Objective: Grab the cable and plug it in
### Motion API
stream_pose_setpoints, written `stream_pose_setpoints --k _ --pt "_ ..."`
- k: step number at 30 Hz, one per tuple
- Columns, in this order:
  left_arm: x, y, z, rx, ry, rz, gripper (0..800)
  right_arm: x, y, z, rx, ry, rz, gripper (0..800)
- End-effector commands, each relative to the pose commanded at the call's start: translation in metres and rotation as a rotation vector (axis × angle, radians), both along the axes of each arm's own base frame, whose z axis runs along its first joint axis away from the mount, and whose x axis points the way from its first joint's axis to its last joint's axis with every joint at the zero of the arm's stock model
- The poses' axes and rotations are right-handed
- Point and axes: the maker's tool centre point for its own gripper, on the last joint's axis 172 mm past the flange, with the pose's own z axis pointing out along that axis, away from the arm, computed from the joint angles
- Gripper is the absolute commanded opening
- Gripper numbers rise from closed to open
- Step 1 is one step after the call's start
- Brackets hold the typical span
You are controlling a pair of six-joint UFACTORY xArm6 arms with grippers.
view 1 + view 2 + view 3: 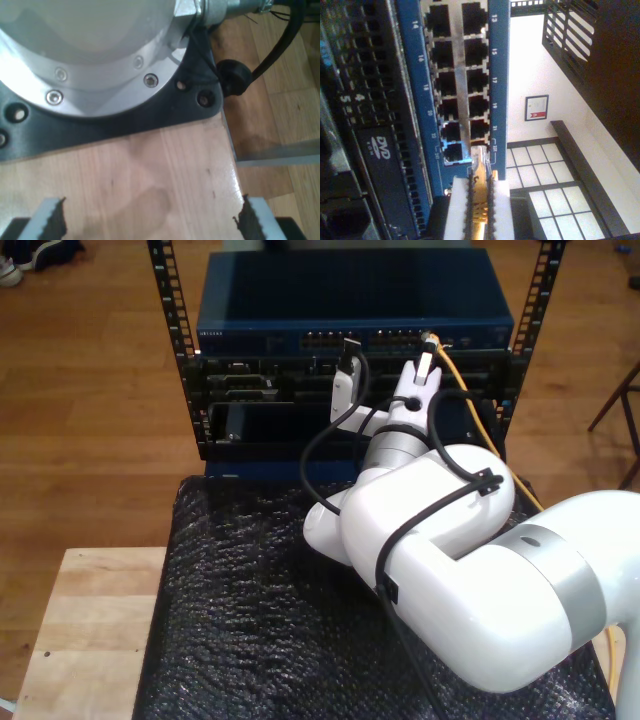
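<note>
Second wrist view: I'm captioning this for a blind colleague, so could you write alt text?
My second gripper holds the cable by its clear plug, the tip just short of the blue network switch, near the port numbered 23. A wall and window lie beyond.

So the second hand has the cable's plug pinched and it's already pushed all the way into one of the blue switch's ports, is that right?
Not quite. My second hand does pinch the cable by its plug, but the second wrist view shows the plug short of the blue switch, outside its ports, not seated.
</note>
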Motion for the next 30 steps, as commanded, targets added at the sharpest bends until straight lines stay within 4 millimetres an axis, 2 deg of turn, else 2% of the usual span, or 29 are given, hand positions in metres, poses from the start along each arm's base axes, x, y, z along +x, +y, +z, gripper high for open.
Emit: stream_pose_setpoints --k 30 --pt "0.0 0.0 0.0 0.0 0.0 0.0 800 0.0014 0.0022 -0.0023 0.002 0.01 0.008 0"
